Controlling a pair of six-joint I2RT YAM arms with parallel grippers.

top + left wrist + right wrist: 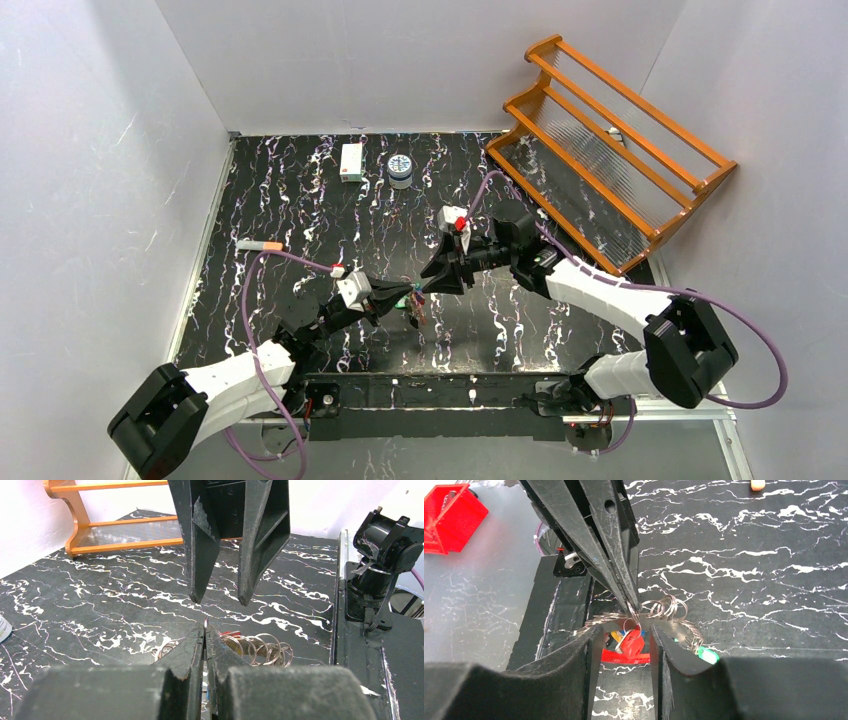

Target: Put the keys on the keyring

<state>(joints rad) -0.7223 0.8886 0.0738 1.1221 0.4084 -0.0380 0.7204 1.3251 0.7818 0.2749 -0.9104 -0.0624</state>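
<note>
The left gripper [205,630] is squeezed shut on a thin bit of the keyring [667,608], with the keys [629,642] dangling under it. The right gripper [624,630] is close by, fingers apart, empty. I think the keys are light, hard and slippery, so grab one by its flat head.

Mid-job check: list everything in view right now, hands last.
table: one, black white-veined, under everything
rack: one, orange wood, far right
box: one, white, far centre
tin: one, blue-white, beside the box
stick: one, white-orange, left side
keyring: one, silver, pinched in left hand
keys: count unclear, red and green caps, hanging below keyring
left hand: one, black, shut on keyring
right hand: one, black, open, facing left hand
</note>
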